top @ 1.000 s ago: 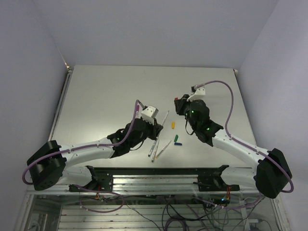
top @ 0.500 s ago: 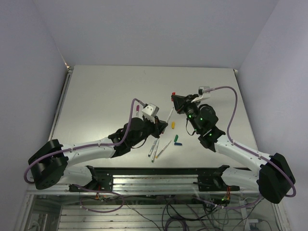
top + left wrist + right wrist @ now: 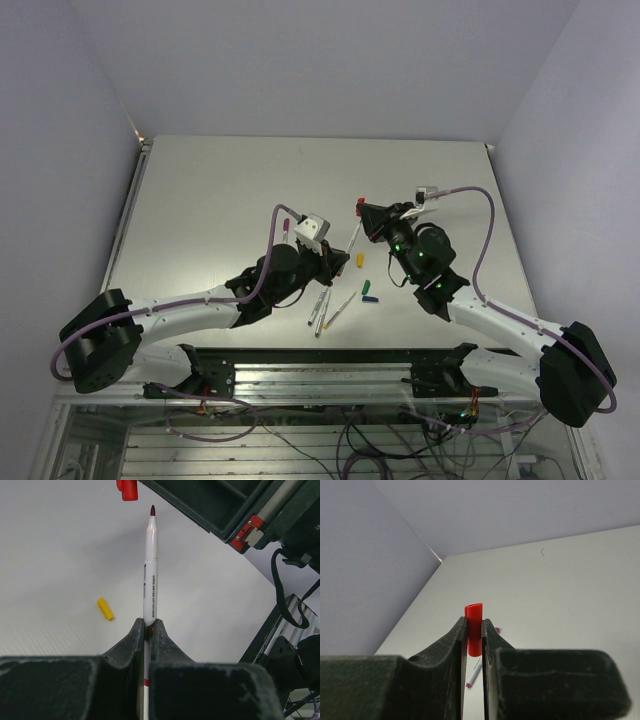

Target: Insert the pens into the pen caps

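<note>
My left gripper point(image 3: 343, 262) is shut on a white pen point(image 3: 354, 238) and holds it up off the table, its dark red tip pointing at my right gripper point(image 3: 368, 211). In the left wrist view the pen point(image 3: 150, 570) stands straight out of the fingertips point(image 3: 137, 630), and its tip is a short gap below and right of the red cap point(image 3: 127, 489). My right gripper point(image 3: 474, 626) is shut on that red cap point(image 3: 474, 614), with the cap's open end sticking out past the fingertips. The cap also shows in the top view point(image 3: 360, 203).
A yellow cap point(image 3: 360, 262), a green cap point(image 3: 366, 287) and a blue cap point(image 3: 371, 297) lie between the arms. Three more pens point(image 3: 320, 305) point(image 3: 341, 307) lie near the table's front edge. A pen with magenta ends point(image 3: 481, 666) lies behind the left gripper.
My left gripper has lifted the pen a little higher. My right gripper has risen a little and turned with the red cap.
</note>
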`<state>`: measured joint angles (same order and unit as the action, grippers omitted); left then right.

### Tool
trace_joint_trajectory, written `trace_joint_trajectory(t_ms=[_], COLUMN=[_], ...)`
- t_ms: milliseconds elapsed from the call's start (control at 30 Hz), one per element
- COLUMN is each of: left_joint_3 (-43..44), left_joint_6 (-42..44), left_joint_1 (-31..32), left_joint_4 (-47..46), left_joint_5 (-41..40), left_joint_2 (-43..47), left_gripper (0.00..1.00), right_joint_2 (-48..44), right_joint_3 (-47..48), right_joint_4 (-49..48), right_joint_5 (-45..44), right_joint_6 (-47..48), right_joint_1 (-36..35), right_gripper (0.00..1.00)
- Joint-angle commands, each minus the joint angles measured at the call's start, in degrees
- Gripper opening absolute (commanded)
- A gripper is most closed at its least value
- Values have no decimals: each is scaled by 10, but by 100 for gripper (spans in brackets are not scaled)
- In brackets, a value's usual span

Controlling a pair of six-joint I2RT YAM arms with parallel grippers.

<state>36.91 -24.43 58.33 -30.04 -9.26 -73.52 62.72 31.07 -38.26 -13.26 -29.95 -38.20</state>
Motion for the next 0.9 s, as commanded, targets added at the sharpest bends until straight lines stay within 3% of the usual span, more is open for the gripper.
trace_joint_trajectory(t_ms=[0,867], left_joint_3=[16,4], left_joint_6=[1,-4], left_joint_1=[-2,-2], left_joint_4=[-29,-52], left_joint_5=[-11,-38], left_joint_2=[-7,-10], left_gripper=[7,7], right_joint_2=[-16,-26], right_joint_3=[-6,-13], right_joint_4=[-25,-13], right_joint_5=[-5,5], right_joint_6=[-3,-5], right_joint_1=[2,2], right_gripper=[0,0])
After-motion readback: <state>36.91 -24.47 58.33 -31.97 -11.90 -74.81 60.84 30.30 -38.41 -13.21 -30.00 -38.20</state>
